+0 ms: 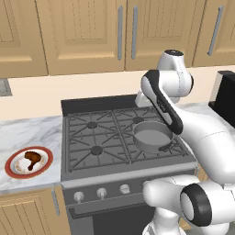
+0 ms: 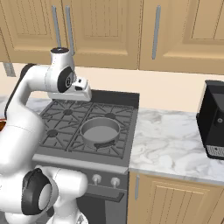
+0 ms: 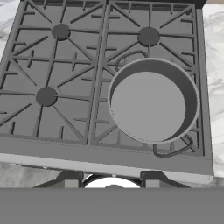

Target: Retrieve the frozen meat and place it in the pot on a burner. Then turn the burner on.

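Marble counter (image 1: pixel 27 133) flanks the stove (image 1: pixel 105 133), wooden cabinets above. Your landmark is the stove. The pot (image 1: pixel 151 136) sits empty on its front-right burner. The frozen meat (image 1: pixel 32 159) lies on a red-rimmed plate (image 1: pixel 11 170) on the counter just left of the stove's front-left corner. Your gripper (image 2: pixel 83 92) hangs high near the stove's front edge and looks down on the grates; the fingertips (image 3: pixel 70 183) barely show, so you cannot tell how wide they stand, and nothing appears between them. The meat lies well off to the left of the claw, across the whole stove. Its long axis runs diagonally on the plate. Expect a wide leftward swing first.
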